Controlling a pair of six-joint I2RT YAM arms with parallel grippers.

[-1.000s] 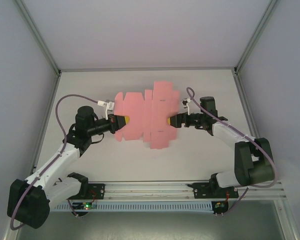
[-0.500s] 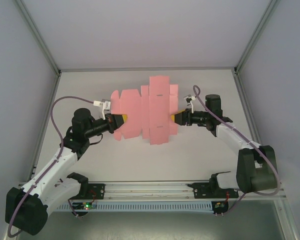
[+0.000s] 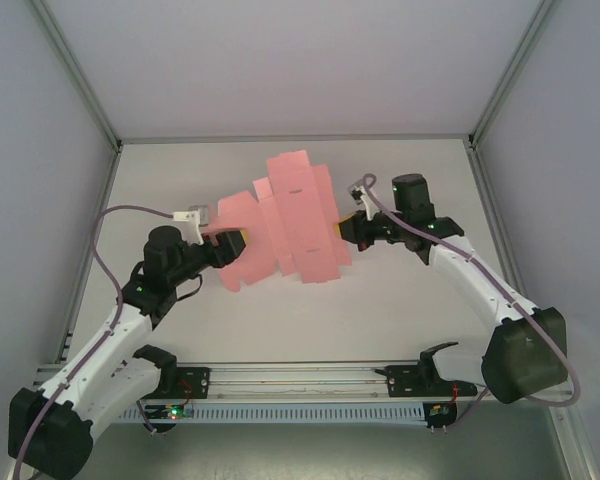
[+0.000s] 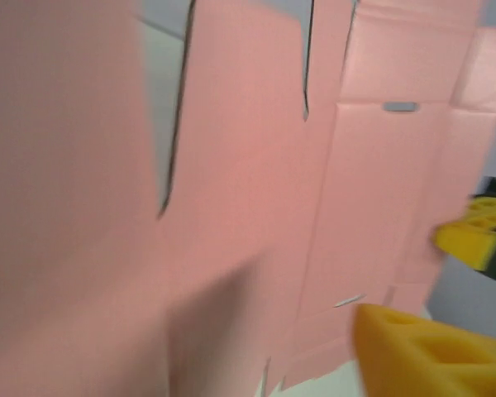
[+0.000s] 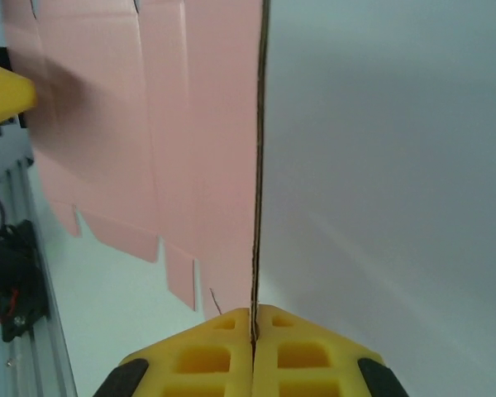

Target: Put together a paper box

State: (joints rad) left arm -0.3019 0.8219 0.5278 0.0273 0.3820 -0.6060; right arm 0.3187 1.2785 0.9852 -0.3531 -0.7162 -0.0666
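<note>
— Whereabouts of the paper box (image 3: 290,225)?
— Spread flat, tilted, raised over the table (image 3: 400,320) middle, toward its far edge.
— And the right gripper (image 5: 254,318)?
— Clamped tight on the sheet's right edge.
— The left gripper (image 3: 232,240)?
— Met its left edge; open, not gripping it.

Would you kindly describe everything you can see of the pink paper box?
The paper box is an unfolded, flat die-cut sheet of thin pink card, with creased panels, slits and small flaps. It is held tilted above the table. The right gripper is shut on its right edge, which is seen edge-on between the yellow fingers; the left gripper is open at its left edge.
</note>
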